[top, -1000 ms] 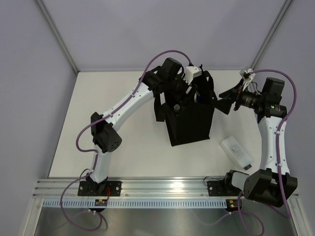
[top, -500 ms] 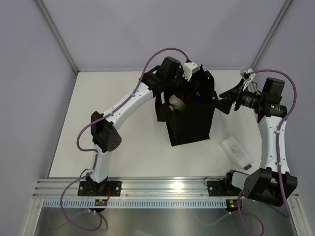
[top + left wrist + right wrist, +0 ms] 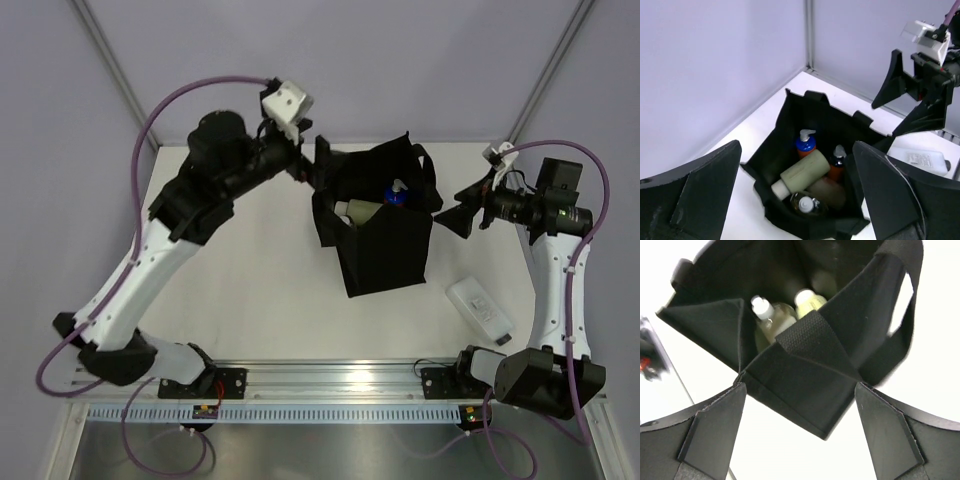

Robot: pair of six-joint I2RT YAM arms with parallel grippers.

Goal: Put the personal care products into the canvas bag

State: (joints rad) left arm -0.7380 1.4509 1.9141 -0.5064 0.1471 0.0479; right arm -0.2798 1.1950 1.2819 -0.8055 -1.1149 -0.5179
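Packing is judged nearly done: several bottles (image 3: 805, 172) lie inside the black bag (image 3: 385, 255) at centre frame. One flat white bottle (image 3: 480, 308) lies on the white counter (image 3: 250, 280), lower right. The left fingers (image 3: 700, 200) and right fingers (image 3: 705, 440) are spread wide, empty. That bottle should be grasped next. Pale walls (image 3: 300, 60) enclose the counter.

We see the canvas bag (image 3: 805, 370) as matt black cloth with a coarse weave, the pale cream bottle (image 3: 805, 172) inside as smooth dull plastic, the flat white bottle (image 3: 480, 308) as milky plastic, the counter (image 3: 250, 290) as smooth white, and the rail (image 3: 330, 378) as ribbed bare metal.
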